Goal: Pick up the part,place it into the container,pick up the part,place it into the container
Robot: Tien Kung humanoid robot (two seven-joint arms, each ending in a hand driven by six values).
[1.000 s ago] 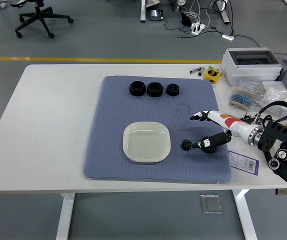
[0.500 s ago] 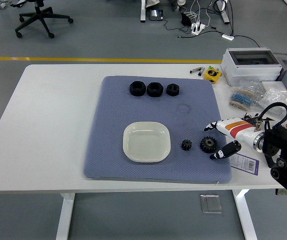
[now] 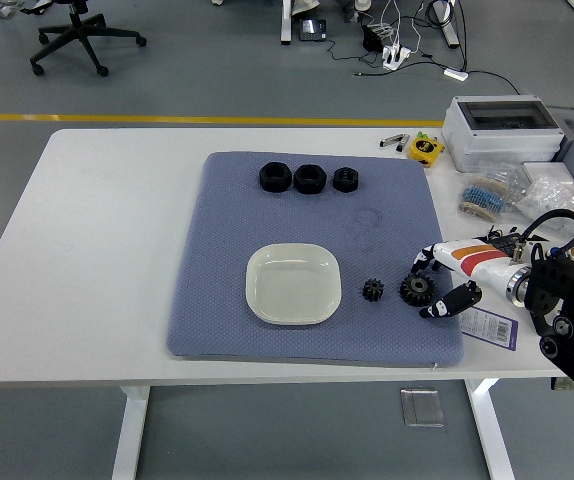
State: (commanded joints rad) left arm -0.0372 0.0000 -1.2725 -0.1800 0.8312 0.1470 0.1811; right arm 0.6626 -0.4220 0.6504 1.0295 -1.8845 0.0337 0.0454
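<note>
Two gears lie on the blue mat (image 3: 217,300), right of the dish (image 3: 293,284): a small gear (image 3: 373,290) just beside the dish's right edge, and a larger gear (image 3: 417,290) just right of that, the two close together but seemingly not touching. Both lie flat, faces up, with their bores pointing straight up at the camera. Neither has a long axis to speak of; each looks round from above, so a grasp could come from any side.

The right hand (image 3: 445,283) reaches in from the right with its fingers spread around the larger gear: the upper fingers sit just behind the gear's far-right rim and the thumb (image 3: 452,302) hangs apart at the near right. The fingers are parted and clamp nothing (whether a fingertip brushes the teeth I cannot tell). The left hand is not in view.

The dish is empty, so I judge this to be the first pick-up, at the reach-and-close stage. The next move calls for bringing the fingers and thumb in on opposite sides of the larger gear, low enough to catch its toothed rim, without nudging it into the small gear. Then comes a lift and a short carry leftward over the small gear to the dish.

Three black nuts (image 3: 308,178) sit in a row at the mat's far edge, well apart from the work.
</note>
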